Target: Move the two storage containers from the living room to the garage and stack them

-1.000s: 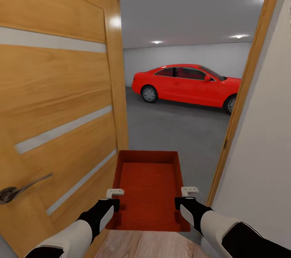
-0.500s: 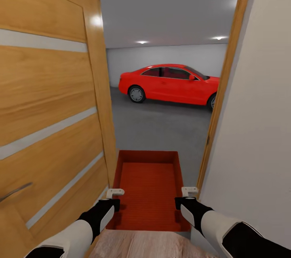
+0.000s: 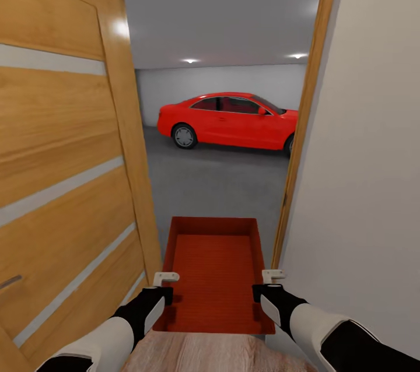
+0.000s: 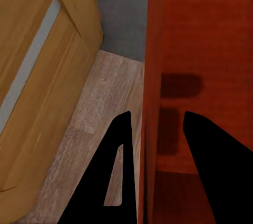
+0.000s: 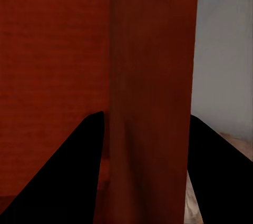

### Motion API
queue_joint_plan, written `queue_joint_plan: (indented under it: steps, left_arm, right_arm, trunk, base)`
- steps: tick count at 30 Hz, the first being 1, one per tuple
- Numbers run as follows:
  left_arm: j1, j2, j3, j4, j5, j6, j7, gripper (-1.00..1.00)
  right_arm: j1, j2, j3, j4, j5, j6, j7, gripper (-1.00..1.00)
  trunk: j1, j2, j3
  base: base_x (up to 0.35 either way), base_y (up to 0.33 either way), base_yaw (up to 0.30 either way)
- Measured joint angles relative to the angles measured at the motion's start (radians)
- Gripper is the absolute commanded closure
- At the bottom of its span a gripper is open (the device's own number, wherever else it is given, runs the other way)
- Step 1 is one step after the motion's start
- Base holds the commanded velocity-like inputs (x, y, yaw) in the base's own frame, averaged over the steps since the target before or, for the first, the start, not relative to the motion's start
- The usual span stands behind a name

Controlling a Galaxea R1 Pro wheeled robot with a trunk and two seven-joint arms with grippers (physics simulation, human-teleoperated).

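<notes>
The storage container (image 3: 213,273), an orange-red bin with no lid, is carried level in front of the robot, its far end reaching through the doorway (image 3: 219,98). The left gripper (image 3: 166,285) pinches the bin's left wall near its near end, 1 finger (image 4: 118,166) outside the wall and the other inside. The right gripper (image 3: 269,283) pinches the right wall the same way, its 2 dark fingers (image 5: 68,176) straddling that wall in the right wrist view. Below the bin's near end lies light wood plank flooring (image 3: 204,351). Just left of the bin stands the open wood door (image 3: 64,156) with pale horizontal strips; just right of it is a plain pale wall (image 3: 367,156). Beyond the bin spreads the garage's dark grey floor (image 3: 216,185), and well past that a red car (image 3: 227,121) is parked side-on against the pale back wall, under ceiling lights.
</notes>
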Motion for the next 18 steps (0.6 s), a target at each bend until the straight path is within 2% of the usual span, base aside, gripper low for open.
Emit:
queue_joint_plan:
  steps: [14, 18]
  left_arm:
    - [0.000, 0.005, -0.001, 0.000, 0.003, 0.000, -0.006, 1.00]
    - [0.000, 0.005, -0.008, 0.001, 0.010, -0.001, -0.003, 1.00]
  right_arm:
    - [-0.001, 0.005, 0.001, 0.000, 0.000, 0.002, -0.009, 1.00]
    - [0.000, 0.005, 0.002, 0.000, -0.001, 0.000, -0.009, 1.00]
  trunk:
    - [0.000, 0.000, 0.000]
    - [0.000, 0.000, 0.000]
  base:
    - [0.221, 0.215, -0.002]
    - [0.128, 0.116, -0.087]
